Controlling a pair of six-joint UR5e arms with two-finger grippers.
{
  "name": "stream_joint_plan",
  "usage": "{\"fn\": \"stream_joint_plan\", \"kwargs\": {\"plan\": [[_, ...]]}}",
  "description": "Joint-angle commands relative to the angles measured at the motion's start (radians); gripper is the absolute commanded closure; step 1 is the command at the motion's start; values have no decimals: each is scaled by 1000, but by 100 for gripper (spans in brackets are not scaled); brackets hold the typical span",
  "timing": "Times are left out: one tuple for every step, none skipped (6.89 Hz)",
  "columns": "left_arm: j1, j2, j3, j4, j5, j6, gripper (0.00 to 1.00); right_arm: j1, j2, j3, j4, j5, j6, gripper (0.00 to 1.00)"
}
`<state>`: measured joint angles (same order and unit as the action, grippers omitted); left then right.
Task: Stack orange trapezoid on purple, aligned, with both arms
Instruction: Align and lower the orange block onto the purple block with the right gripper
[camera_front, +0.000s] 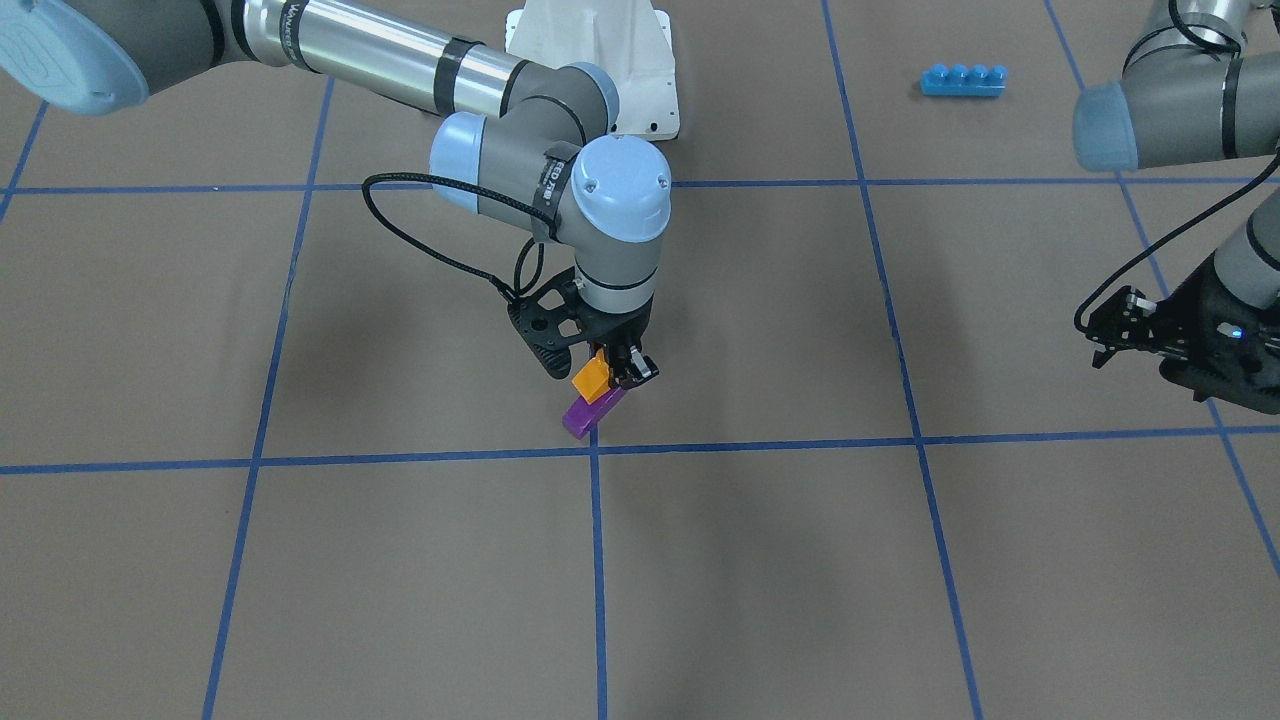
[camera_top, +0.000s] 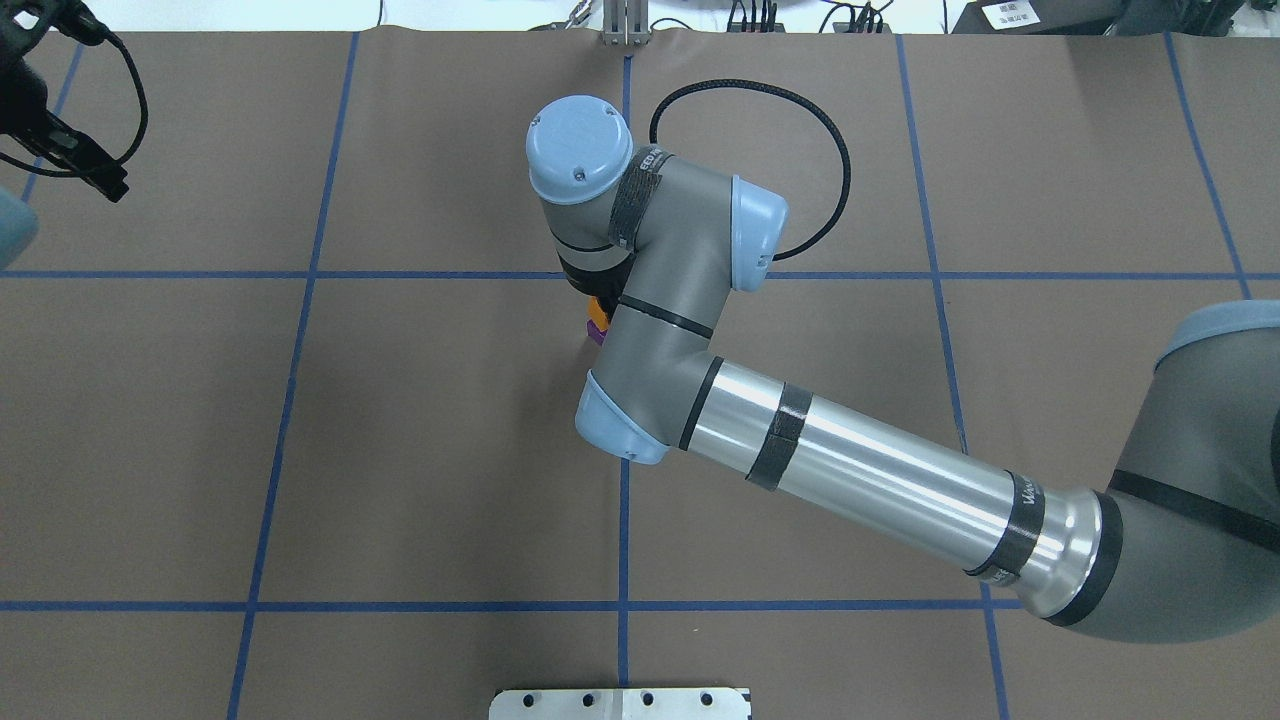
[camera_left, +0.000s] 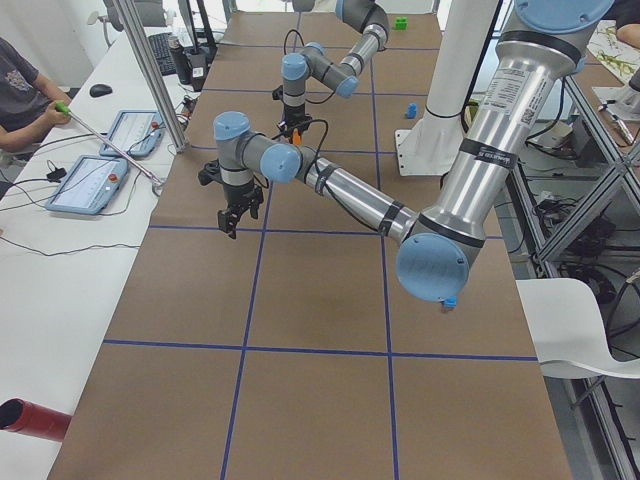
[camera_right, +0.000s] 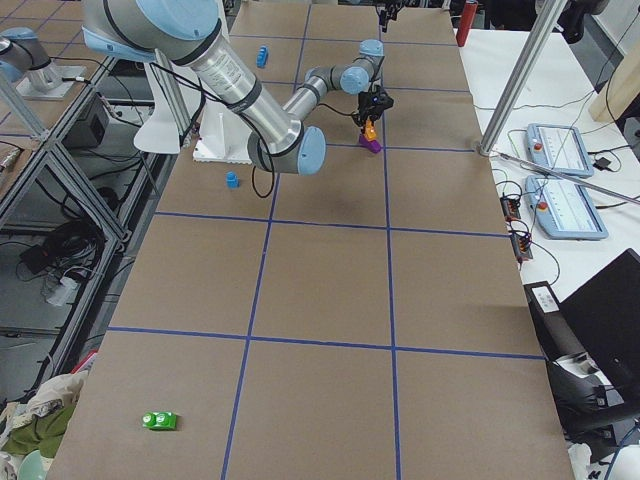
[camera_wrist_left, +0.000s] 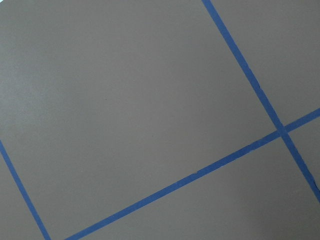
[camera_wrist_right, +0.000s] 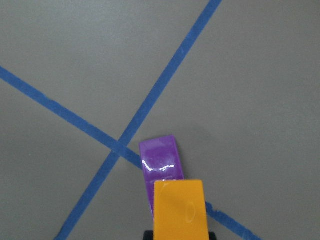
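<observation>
By the tape crossing (camera_front: 596, 452), right claw (camera_front: 612, 368) grips orange trapezoid (camera_front: 590, 380) over half-hidden purple (camera_front: 585, 413); left claw (camera_front: 1112, 328) spread

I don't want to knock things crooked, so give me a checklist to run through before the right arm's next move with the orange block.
1. Right tool gripping the orange trapezoid: ok.
2. Purple lying on the table: ok.
3. Orange squared over purple: not ok; purple sticks out beyond it and looks skewed in the wrist view.
4. Blocks touching: cannot tell.
5. Left tool clear of the blocks: ok.
</observation>
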<state>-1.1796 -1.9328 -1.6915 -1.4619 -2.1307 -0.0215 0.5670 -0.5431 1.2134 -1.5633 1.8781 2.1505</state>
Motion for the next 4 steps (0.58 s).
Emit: {"fn": "stream_joint_plan", "kwargs": {"plan": [[0, 0, 1, 0, 0, 0, 0, -12, -8, -3, 2, -22, -1, 100], [0, 2, 1, 0, 0, 0, 0, -16, -6, -9, 3, -39, -1, 100], [0, 2, 1, 0, 0, 0, 0, -18, -8, -14, 3, -40, -1, 100], [0, 2, 1, 0, 0, 0, 0, -24, -6, -15, 3, -51, -1, 100]]}}
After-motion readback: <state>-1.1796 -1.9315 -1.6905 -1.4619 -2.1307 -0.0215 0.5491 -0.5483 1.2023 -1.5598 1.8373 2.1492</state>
